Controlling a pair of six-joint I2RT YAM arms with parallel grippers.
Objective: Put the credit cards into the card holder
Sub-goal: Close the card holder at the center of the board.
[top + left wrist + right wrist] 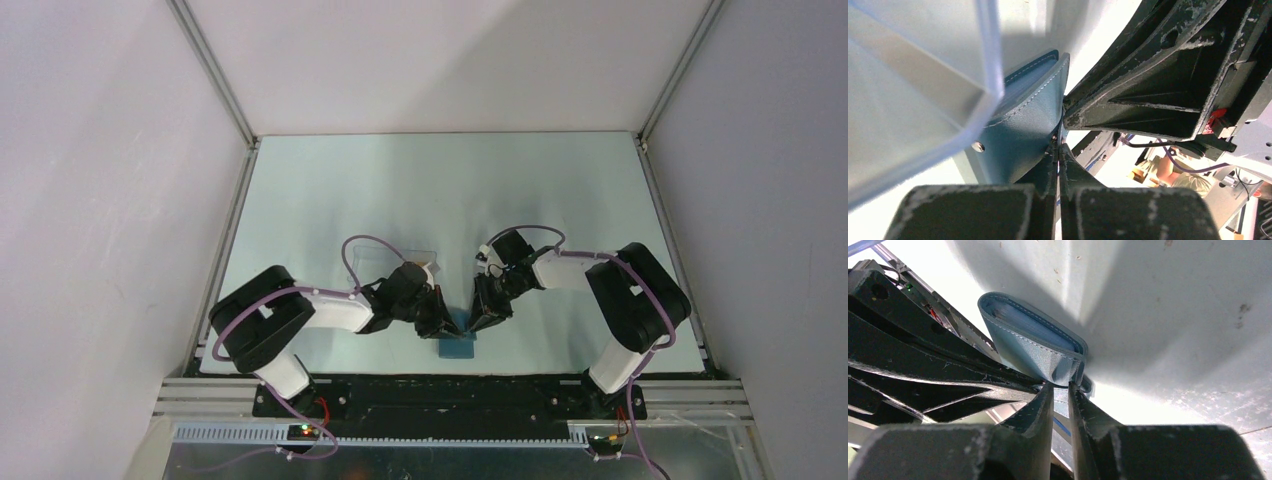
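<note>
- Your card holder [457, 346] is at the middle of the tabletop's [400, 190] near edge, between the two arms, with its blue panels bent over in a loose fold.
- Your left gripper [1058, 146] has its jaws pressed tight together on the edge of one thin blue panel.
- Your right gripper [1060, 389], just beside the left one, pinches the other flap with its jaws nearly together.
- Farther in, behind the left wrist, you see a clear plastic piece [918, 100].

The wallet [457, 347] is between my left fingers [436, 318] and right fingers [490, 312], near the counter's [400, 190] front edge. A plastic box [425, 252] lies behind.
</note>
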